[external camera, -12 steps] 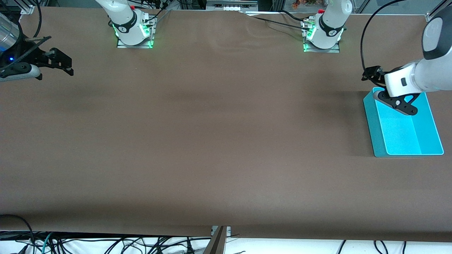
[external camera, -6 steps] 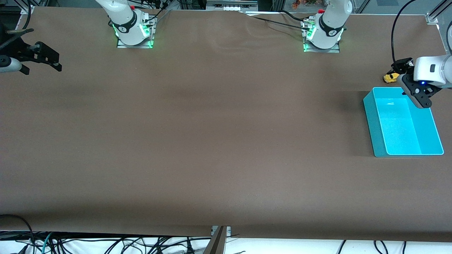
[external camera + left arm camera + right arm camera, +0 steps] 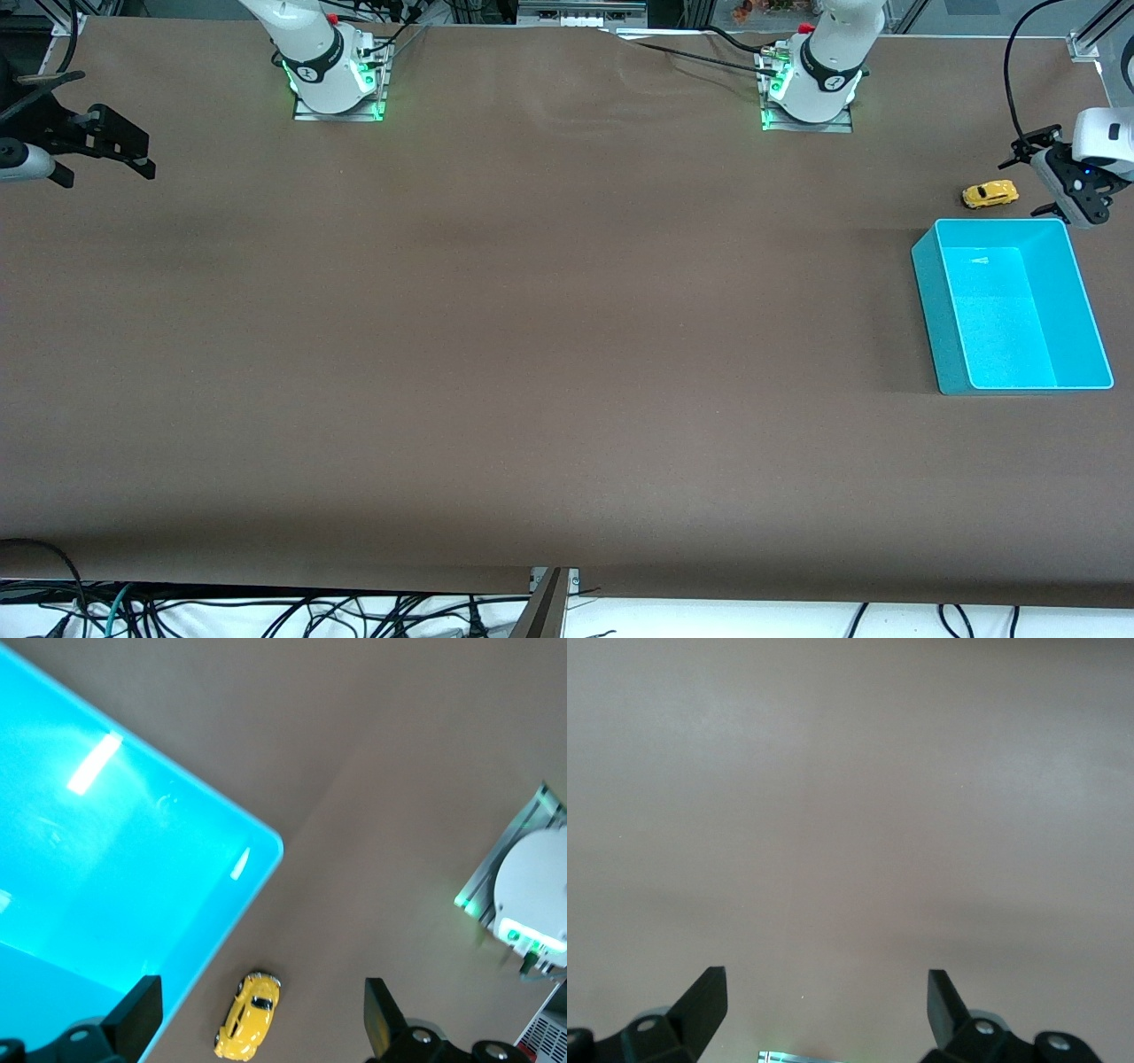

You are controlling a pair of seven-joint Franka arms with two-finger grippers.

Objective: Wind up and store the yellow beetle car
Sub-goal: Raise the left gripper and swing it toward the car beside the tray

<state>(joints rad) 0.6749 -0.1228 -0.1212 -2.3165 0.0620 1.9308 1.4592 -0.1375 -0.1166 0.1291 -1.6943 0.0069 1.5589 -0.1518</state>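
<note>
A: Changes? 
B: Left gripper [image 3: 1059, 188] is pulling off the cyan bin [image 3: 930, 292], uncovering the yellow beetle car [image 3: 990, 194] beside the bin. 
A: Grippers? 
B: Both gaping wide, holding nothing; right gripper [image 3: 120, 146] is idling, partly cropped.

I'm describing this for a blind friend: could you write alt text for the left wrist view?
A tiny yellow beetle car sits on the brown table, just outside the corner of an empty cyan bin. The left gripper hangs above with its two dark fingers spread wide, holding nothing.
</note>
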